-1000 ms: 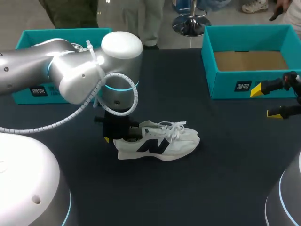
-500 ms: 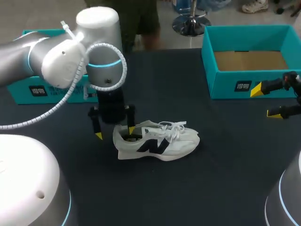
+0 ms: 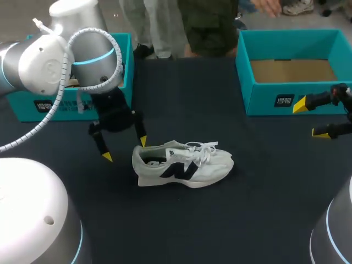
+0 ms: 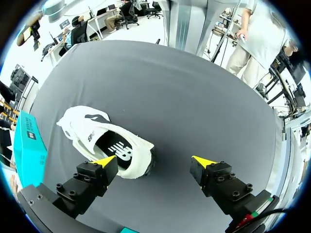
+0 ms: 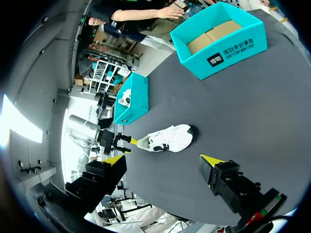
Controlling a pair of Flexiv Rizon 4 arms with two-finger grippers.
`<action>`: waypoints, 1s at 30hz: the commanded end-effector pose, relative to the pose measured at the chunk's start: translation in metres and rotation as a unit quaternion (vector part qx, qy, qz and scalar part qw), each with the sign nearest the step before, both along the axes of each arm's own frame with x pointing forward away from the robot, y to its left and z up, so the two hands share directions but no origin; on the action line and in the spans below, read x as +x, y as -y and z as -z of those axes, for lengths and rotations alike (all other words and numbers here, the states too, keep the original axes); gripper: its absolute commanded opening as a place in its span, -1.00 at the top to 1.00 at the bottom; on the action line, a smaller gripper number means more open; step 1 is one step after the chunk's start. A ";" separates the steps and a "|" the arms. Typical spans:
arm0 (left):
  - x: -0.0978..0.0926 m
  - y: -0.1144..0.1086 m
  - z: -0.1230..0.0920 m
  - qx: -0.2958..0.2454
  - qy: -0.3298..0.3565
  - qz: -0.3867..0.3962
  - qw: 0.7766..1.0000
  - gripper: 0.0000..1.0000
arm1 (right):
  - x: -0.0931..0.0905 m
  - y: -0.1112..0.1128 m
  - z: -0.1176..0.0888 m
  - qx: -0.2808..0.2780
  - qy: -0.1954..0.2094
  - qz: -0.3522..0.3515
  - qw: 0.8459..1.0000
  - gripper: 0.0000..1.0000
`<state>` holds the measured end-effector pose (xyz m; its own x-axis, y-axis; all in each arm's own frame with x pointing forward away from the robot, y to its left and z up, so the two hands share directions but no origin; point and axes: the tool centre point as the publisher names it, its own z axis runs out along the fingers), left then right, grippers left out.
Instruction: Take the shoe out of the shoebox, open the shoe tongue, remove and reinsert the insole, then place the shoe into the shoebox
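A white sneaker with a dark side logo lies on its sole in the middle of the dark table, toe to the right. My left gripper hangs open just left of its heel, touching nothing. In the left wrist view the shoe lies ahead of the gripper, heel by one finger, and the insole shows inside the collar. The open teal shoebox stands at the back right with nothing in it. My right gripper hovers open in front of that box, also seen in its own view.
A second teal box stands at the back left, partly behind my left arm; the right wrist view shows this box with something white inside. Bare dark table surrounds the shoe.
My left gripper has opened, come off the shoe's heel and drawn back to the left. The shoe and the right arm have not moved.
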<state>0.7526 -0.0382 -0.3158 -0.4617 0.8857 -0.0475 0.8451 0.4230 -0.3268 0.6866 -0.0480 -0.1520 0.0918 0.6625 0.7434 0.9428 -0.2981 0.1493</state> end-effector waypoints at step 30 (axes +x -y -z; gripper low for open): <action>-0.001 -0.051 -0.003 -0.206 -0.156 -0.296 0.920 -1.00 | -0.002 0.000 0.000 -0.001 0.001 0.002 1.000 -1.00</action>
<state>0.7578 0.0043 -0.3074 -0.8544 0.5187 -0.0309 0.3829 0.5883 -0.7123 0.6866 -0.0480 -0.1520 0.0918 0.6625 0.7434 0.9428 -0.2981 0.1493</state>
